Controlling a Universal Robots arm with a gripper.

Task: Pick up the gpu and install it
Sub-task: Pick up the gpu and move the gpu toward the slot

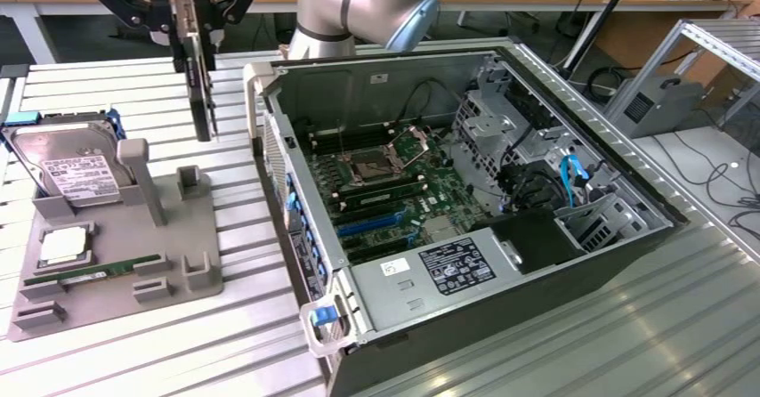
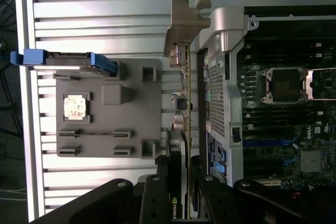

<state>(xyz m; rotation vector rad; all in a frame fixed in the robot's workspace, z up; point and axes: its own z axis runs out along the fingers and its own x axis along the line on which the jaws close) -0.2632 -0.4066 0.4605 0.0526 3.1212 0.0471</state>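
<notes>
The gpu (image 1: pixel 205 103) is a thin dark card hanging upright and edge-on above the slatted table. It is between the grey fixture (image 1: pixel 178 237) and the open computer case (image 1: pixel 475 192). My gripper (image 1: pixel 196 28) is shut on its upper part, with black fingers on either side. In the wrist view the gpu (image 2: pixel 184 103) runs as a narrow strip away from my gripper (image 2: pixel 181 192). Its silver bracket (image 2: pixel 185 24) is at the far end, close beside the case's rear wall (image 2: pixel 220 77).
The fixture holds a hard drive (image 1: pixel 71 161) in a blue carrier, a processor chip (image 1: pixel 62 246) and a green memory stick (image 1: pixel 101 272). The case lies open with its motherboard (image 1: pixel 380 174) exposed, blue slots near the front. My arm's base (image 1: pixel 356 5) stands behind the case.
</notes>
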